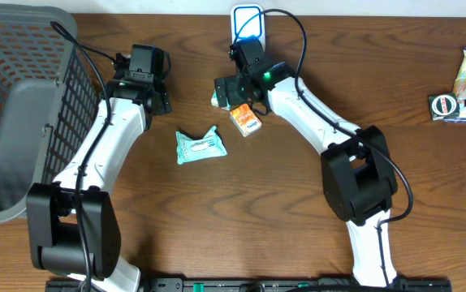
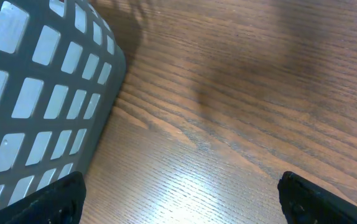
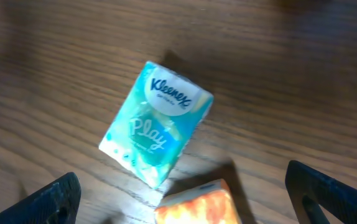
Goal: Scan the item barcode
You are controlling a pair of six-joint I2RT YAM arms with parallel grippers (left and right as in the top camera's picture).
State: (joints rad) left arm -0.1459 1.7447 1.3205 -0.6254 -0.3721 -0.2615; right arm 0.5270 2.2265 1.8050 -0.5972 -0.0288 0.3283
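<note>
The right end effector (image 3: 191,196) stands wide and empty above the tissue pack (image 3: 157,130), probably the item to scan. The pack lies flat on the surface (image 3: 303,74), with an orange packet (image 3: 200,202) just beside its lower corner. A good grasp spans the pack's narrow sides and stays clear of that packet. The left end effector (image 2: 178,202) is also wide and empty, beside the basket (image 2: 41,112).

A grey lattice basket (image 1: 6,49) — standing at the wooden table's (image 1: 241,211) left end.
</note>
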